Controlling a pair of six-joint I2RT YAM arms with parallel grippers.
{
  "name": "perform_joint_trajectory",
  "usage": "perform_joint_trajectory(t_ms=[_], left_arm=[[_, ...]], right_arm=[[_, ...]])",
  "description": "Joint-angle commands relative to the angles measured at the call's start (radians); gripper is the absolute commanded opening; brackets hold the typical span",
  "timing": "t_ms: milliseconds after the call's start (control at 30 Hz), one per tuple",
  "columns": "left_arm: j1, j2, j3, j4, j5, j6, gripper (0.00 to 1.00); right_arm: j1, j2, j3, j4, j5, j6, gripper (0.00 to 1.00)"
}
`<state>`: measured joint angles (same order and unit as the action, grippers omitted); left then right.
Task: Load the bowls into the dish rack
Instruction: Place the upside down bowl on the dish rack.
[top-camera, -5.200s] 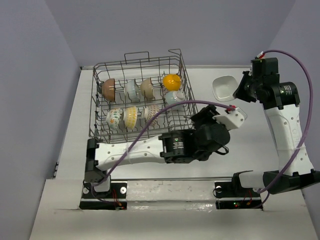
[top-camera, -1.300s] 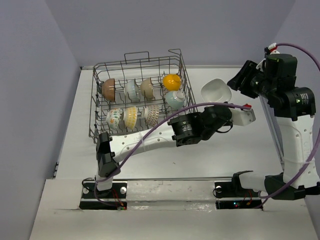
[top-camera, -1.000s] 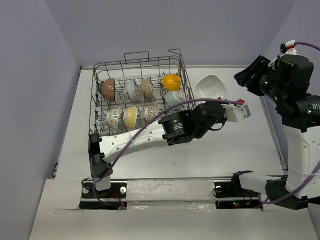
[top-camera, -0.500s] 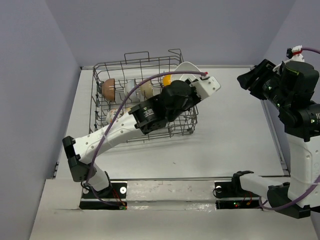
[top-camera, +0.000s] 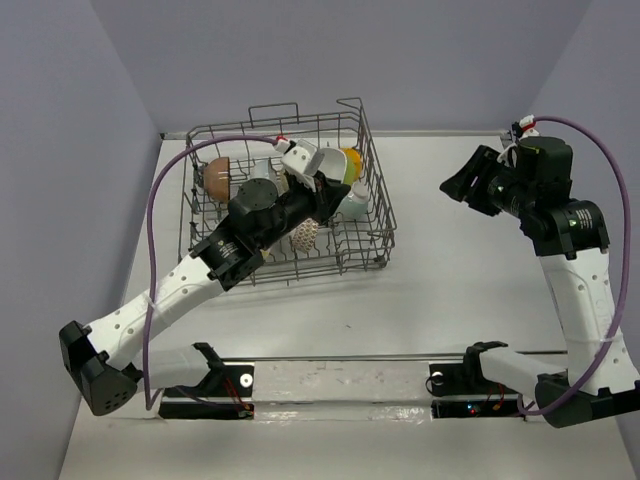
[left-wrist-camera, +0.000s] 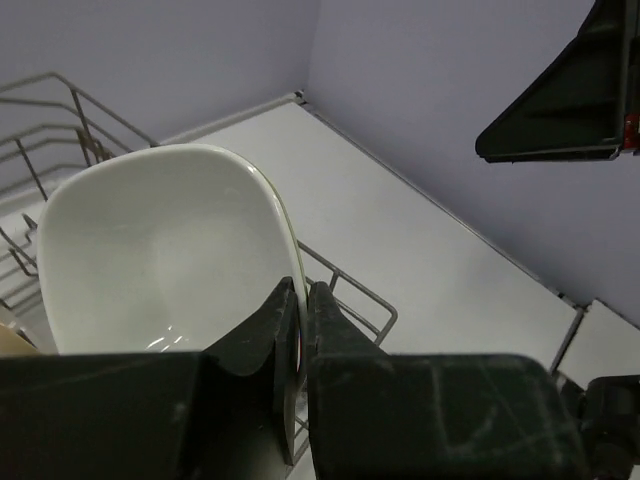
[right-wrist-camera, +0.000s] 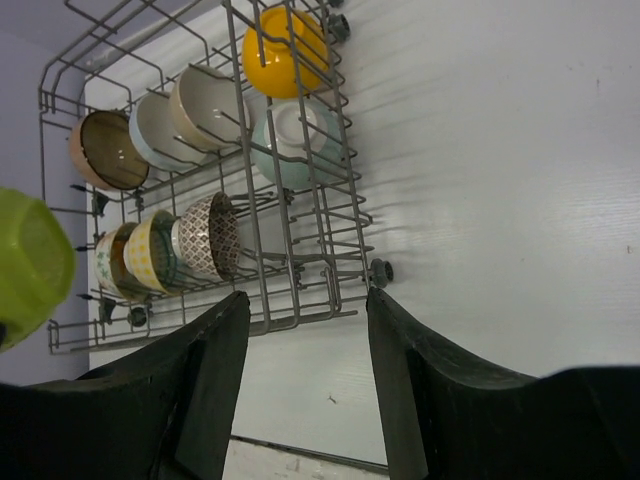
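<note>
Top external view: the left claw (top-camera: 313, 172) hangs over the far side of the large grey wire dish rack (top-camera: 378, 215), pinching the rim of the squarish white ceramic bowl (top-camera: 330, 160). The left wrist view confirms it: both fingers are pressed onto that rim, with the bowl tilted on edge above the rack's wires and not yet set down.

Under and around that claw, eight bowls stand on edge between the tines. The far row has the brown bowl (right-wrist-camera: 105, 150), two pale ones, the orange-yellow bowl (right-wrist-camera: 285, 40) and the pale teal bowl (right-wrist-camera: 290, 140). The near row has three patterned bowls (right-wrist-camera: 210, 235).

So this looks like the last one, and what's left is seating it and letting go.

The right claw (right-wrist-camera: 308, 300) is well off to the right, spread apart with nothing between its fingers.

Under it all lies a plain white tabletop (top-camera: 470, 280), closed in by pale lilac walls (top-camera: 450, 60).
</note>
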<state>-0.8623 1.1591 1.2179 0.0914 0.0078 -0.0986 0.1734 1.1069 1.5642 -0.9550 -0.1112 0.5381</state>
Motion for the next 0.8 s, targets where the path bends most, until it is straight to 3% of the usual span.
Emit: perform_joint_trajectory(t_ms=[0, 367, 767], left_arm=[[0.052, -0.039, -0.156, 0.316, 0.109, -0.255, 0.00], [0.131, -0.038, -0.432, 0.703, 0.118, -0.550, 0.00], [0.141, 0.097, -0.498, 0.925, 0.046, -0.707, 0.00]], right_arm=[[0.005, -0.028, -0.029, 0.079, -0.073, -0.049, 0.56], [0.005, -0.065, -0.177, 0.119, -0.125, -0.069, 0.56], [0.005, -0.090, -0.260, 0.151, -0.147, -0.069, 0.56]])
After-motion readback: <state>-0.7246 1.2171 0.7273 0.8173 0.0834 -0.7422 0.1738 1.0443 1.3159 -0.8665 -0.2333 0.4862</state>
